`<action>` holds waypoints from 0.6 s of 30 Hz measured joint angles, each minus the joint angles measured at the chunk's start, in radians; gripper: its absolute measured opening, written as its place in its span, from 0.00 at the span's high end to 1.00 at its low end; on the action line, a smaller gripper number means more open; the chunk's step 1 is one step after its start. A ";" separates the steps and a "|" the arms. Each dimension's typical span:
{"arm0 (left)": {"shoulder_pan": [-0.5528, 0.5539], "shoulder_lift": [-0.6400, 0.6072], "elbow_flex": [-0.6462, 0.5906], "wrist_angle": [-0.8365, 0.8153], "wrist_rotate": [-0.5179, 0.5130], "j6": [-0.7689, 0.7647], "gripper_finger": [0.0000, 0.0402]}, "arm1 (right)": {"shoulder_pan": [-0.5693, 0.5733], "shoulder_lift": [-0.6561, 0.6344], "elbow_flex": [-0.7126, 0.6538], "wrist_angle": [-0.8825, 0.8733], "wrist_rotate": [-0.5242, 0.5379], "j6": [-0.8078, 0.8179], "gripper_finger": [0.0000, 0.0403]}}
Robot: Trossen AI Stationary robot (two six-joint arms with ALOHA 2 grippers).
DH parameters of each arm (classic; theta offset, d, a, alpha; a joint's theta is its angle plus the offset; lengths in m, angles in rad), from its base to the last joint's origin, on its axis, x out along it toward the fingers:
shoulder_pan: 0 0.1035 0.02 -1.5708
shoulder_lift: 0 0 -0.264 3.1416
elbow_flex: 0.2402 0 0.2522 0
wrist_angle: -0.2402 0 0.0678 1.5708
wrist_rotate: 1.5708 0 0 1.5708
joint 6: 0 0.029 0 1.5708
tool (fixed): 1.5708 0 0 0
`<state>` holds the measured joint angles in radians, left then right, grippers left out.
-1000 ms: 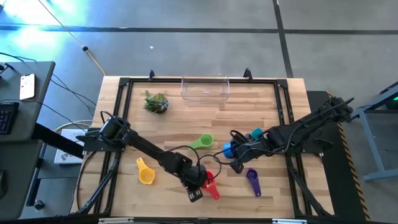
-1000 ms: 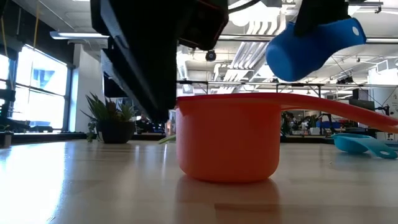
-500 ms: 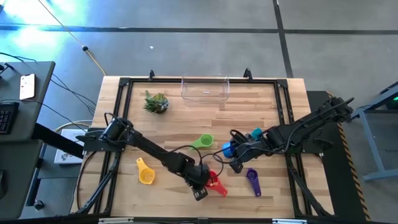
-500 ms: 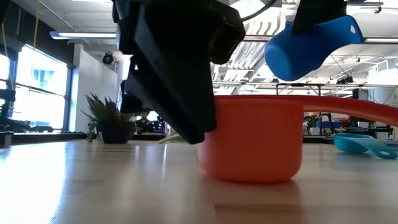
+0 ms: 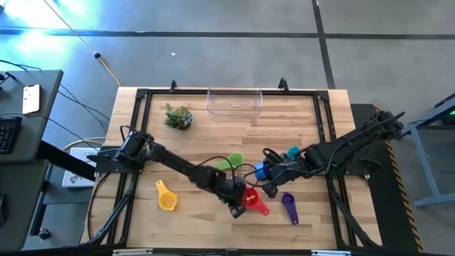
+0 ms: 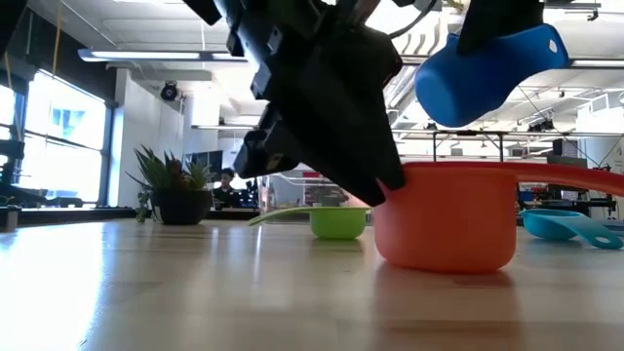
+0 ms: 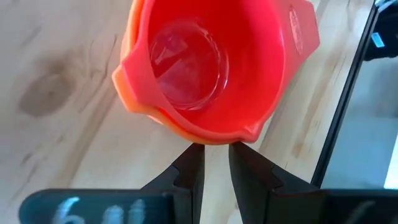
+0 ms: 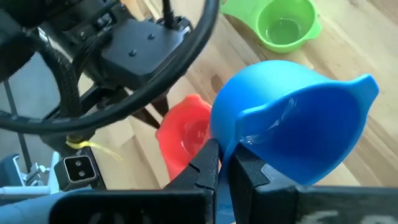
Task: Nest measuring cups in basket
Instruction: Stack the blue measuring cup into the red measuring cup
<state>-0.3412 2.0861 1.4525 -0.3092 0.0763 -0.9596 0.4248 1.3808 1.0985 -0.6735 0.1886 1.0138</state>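
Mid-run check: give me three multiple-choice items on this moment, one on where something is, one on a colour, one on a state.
1. Where is the red cup?
A. in the basket
B. on the table by the left gripper
C. beside the plant

2. What colour is the cup held by the right gripper?
A. blue
B. yellow
C. purple

3. What state is the basket in?
A. full
B. tipped over
C. empty

Answers: 1 B, it sits on the wood at the left gripper. 2 A, the blue cup is pinched by its handle. 3 C, no cup shows inside its walls.

Basket (image 5: 234, 104) approach: open boards in front — plant (image 5: 178, 116) well left.
Centre: crowded — both arms, red cup (image 5: 251, 198), green cup (image 5: 229, 162).
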 joint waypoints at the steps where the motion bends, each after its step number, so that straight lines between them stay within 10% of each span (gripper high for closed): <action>1: 0.003 0.000 0.000 0.001 0.005 0.009 0.85 | 0.000 0.000 0.000 0.000 -0.008 0.001 0.98; 18: 0.010 -0.193 0.000 -0.105 0.092 0.096 0.85 | 0.019 0.000 0.000 0.189 -0.105 -0.054 0.98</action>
<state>-0.3309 1.8927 1.4528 -0.4139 0.1682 -0.8637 0.4442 1.3806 1.0985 -0.4841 0.0833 0.9594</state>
